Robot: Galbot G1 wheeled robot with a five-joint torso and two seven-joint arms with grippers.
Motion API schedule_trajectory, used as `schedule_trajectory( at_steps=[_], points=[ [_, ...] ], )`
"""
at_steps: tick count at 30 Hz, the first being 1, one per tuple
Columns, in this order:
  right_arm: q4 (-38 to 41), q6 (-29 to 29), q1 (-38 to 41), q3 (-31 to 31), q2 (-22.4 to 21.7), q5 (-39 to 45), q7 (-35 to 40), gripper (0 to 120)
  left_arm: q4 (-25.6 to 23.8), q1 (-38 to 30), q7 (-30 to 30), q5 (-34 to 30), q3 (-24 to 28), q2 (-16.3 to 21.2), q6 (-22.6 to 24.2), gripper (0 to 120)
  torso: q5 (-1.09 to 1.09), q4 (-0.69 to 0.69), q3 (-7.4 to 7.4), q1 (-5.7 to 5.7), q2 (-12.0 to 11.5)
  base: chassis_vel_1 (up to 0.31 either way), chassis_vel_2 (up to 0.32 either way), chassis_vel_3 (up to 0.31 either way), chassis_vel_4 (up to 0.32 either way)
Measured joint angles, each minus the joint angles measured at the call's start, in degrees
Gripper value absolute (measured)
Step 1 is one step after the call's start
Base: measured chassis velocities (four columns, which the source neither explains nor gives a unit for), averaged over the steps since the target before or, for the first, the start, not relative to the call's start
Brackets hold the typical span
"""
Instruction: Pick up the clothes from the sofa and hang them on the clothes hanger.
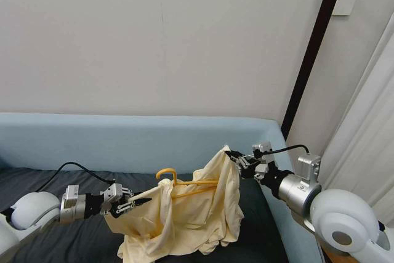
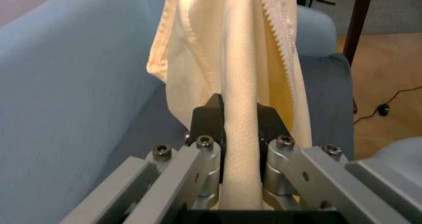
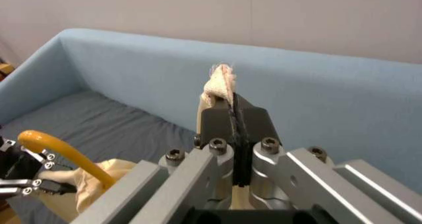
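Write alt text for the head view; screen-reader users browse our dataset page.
Two grippers hold a cream garment over a blue sofa, a yellow hanger partly inside it. The left gripper is shut on its lower left edge, the right gripper on its raised right corner. A plain wall stands behind.

One cream garment (image 1: 206,214), one yellow clothes hanger (image 1: 166,171), one light-blue sofa (image 1: 123,140) with one dark grey seat cushion (image 1: 37,177), two pincers, the left pincer (image 1: 136,203) and the right pincer (image 1: 237,163), one dark rack post (image 1: 311,60), one white curtain (image 1: 369,140)
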Motion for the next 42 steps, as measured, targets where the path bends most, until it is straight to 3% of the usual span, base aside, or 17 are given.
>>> schedule_trajectory(
  at_steps=[5,11,15,24,34,42],
  points=[
    [0.45,-0.14,-0.32,-0.29,-0.17,-0.03,0.08,0,-0.07,-1.32,-1.26,-0.70,1.38,-1.13,0.58,6,0.00,0.00,0.00,0.00,0.00,0.000,0.000,0.000,0.000],
    [2.01,-0.20,-2.20,-0.27,-0.48,-1.30,0.03,0,0.81,-8.55,-3.51,-5.84,7.55,-3.27,2.10,6,0.02,-0.01,0.00,0.00,0.00,0.000,0.000,0.000,0.000],
    [3.24,0.12,-4.47,0.66,-0.08,-3.36,0.51,0,1.63,-13.76,-6.19,-9.22,14.47,-9.00,3.14,6,0.00,-0.02,0.00,0.00,0.00,0.000,0.000,0.000,0.000],
    [2.63,1.83,-7.53,1.74,-0.95,-6.82,-0.03,0,5.69,-19.38,-6.52,-9.61,21.93,-16.34,3.26,6,0.01,-0.02,0.00,0.00,0.00,0.000,0.000,0.000,0.000],
    [3.85,2.14,-10.79,0.50,-0.32,-11.48,-2.88,0,9.09,-21.13,-5.34,-9.16,22.90,-20.88,3.01,6,0.00,-0.01,0.00,0.00,0.00,0.000,0.000,0.000,0.000],
    [5.23,2.96,-11.66,-1.77,1.23,-14.09,-3.65,0,9.62,-22.80,-4.47,-9.42,23.19,-20.19,2.73,6,0.00,-0.01,0.00,0.00,0.00,0.000,0.000,0.000,0.000]
  ],
)
